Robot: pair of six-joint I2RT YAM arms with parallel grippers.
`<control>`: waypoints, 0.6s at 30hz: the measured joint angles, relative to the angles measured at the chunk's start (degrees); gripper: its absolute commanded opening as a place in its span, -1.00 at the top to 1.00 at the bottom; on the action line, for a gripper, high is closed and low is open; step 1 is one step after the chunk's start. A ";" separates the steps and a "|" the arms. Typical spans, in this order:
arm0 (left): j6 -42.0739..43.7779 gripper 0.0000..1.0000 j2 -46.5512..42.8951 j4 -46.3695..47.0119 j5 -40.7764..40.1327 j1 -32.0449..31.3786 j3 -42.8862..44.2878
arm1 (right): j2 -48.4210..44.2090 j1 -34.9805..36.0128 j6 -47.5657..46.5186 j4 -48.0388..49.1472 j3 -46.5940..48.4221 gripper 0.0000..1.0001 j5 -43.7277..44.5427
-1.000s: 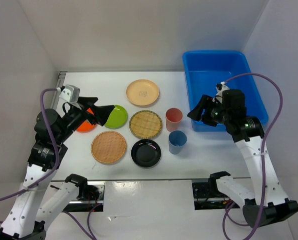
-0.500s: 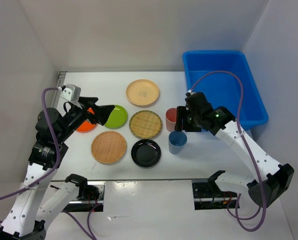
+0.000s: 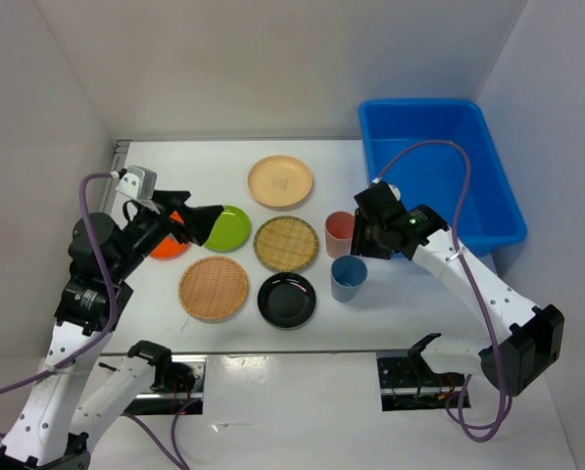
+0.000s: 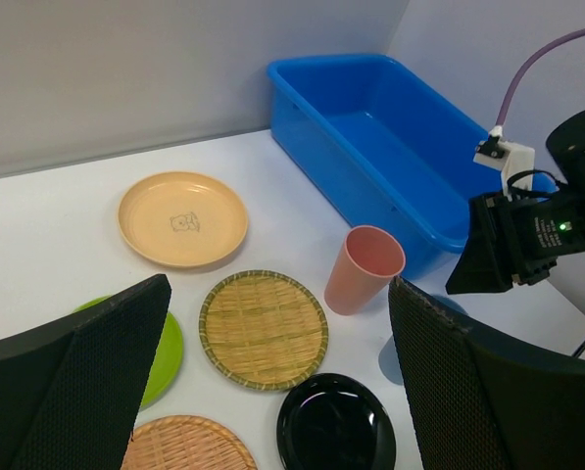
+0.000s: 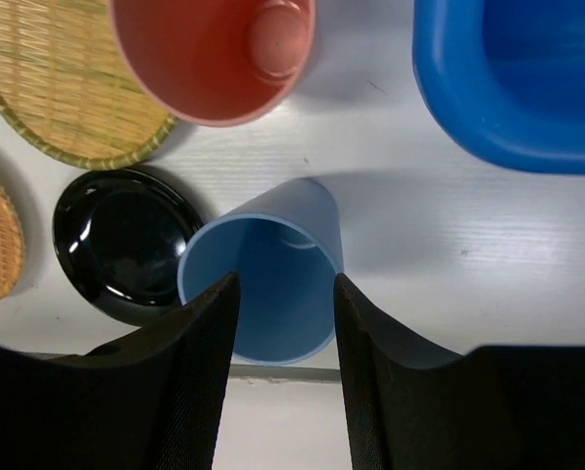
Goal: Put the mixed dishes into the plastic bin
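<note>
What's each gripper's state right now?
Left gripper: open, holding nothing.
Right gripper: open, holding nothing, poised over the blue cup.

Top view: the left gripper covers most of the orange plate. Left wrist view: the same gripper hides most of the blue cup; the bottom edge crops the black bowl. Right wrist view: the top edge crops the pink cup and the plastic bin.
</note>
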 measured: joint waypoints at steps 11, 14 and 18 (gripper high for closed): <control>0.00 -0.96 -0.79 -0.17 -0.50 0.00 -0.13 | -0.55 0.02 7.48 -0.09 -6.73 0.03 -0.24; 0.00 -0.96 -0.79 -0.20 -0.52 0.00 -0.17 | -0.63 0.02 8.72 -0.09 -8.31 0.03 -0.28; 0.00 -0.96 -0.98 -0.42 -0.57 0.00 -0.17 | -0.72 0.02 10.27 -0.11 -10.05 0.08 -0.31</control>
